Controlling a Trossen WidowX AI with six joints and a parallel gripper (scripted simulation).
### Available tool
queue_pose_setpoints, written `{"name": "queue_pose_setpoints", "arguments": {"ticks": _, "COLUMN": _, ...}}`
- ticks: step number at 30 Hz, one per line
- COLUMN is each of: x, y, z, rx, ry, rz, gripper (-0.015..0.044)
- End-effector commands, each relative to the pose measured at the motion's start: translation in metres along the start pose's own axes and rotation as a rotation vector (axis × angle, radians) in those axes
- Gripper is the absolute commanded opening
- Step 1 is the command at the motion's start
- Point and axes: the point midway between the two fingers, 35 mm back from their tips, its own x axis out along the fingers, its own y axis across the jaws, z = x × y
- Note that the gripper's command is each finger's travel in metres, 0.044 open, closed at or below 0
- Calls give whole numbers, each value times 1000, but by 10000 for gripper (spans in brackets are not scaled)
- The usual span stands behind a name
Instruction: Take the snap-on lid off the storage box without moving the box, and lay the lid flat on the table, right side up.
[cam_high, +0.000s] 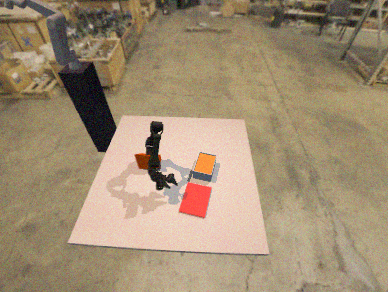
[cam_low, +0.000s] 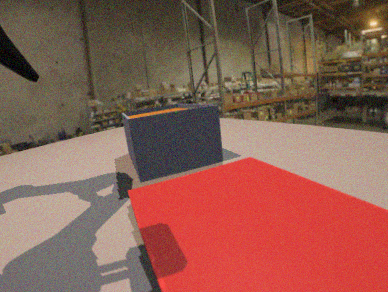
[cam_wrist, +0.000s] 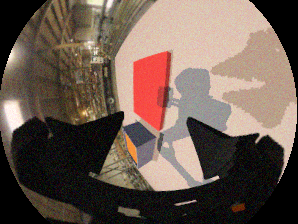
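Observation:
The red lid (cam_high: 196, 201) (cam_low: 270, 220) (cam_wrist: 149, 90) lies flat on the table, its smooth face up, in front of the box and apart from it. The storage box (cam_high: 202, 176) (cam_low: 175, 142) (cam_wrist: 146, 151) is dark blue and stands upright and open, with orange showing inside it. My gripper (cam_high: 171, 184) (cam_wrist: 156, 117) is open and empty, above the table to the left of the lid in the top view. In the exterior view only one dark fingertip shows at the upper left. Nothing links the fingers to the lid.
The pale table (cam_high: 230, 225) has edges on all sides. An orange-red panel (cam_high: 143, 161) stands beside the arm's base. A dark pillar (cam_high: 90, 105) with a grey arm on it stands beyond the table's left edge. Arm shadows fall across the table and the lid's edge.

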Motion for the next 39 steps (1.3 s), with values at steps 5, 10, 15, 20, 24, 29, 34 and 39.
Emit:
{"name": "queue_pose_setpoints", "arguments": {"ticks": 5, "x": -17, "y": 13, "z": 1, "rx": -15, "ry": -5, "rz": 7, "gripper": 440}}
{"name": "queue_pose_setpoints", "arguments": {"ticks": 10, "x": -22, "y": 16, "z": 1, "rx": -15, "ry": -6, "rz": 7, "gripper": 440}}
{"name": "queue_pose_setpoints", "arguments": {"ticks": 15, "x": -18, "y": 11, "z": 0, "rx": -15, "ry": -5, "rz": 7, "gripper": 440}}
{"name": "queue_pose_setpoints", "arguments": {"ticks": 20, "x": -18, "y": 11, "z": 0, "rx": -15, "ry": -5, "rz": 7, "gripper": 440}}
{"name": "queue_pose_setpoints", "arguments": {"ticks": 24, "x": -18, "y": 11, "z": 0, "rx": -15, "ry": -5, "rz": 7, "gripper": 440}}
{"name": "queue_pose_setpoints", "arguments": {"ticks": 29, "x": -18, "y": 11, "z": 0, "rx": -15, "ry": -5, "rz": 7, "gripper": 440}}
{"name": "queue_pose_setpoints", "arguments": {"ticks": 34, "x": -18, "y": 11, "z": 0, "rx": -15, "ry": -5, "rz": 7, "gripper": 440}}
{"name": "queue_pose_setpoints", "arguments": {"ticks": 39, "x": -18, "y": 11, "z": 0, "rx": -15, "ry": -5, "rz": 7, "gripper": 440}}
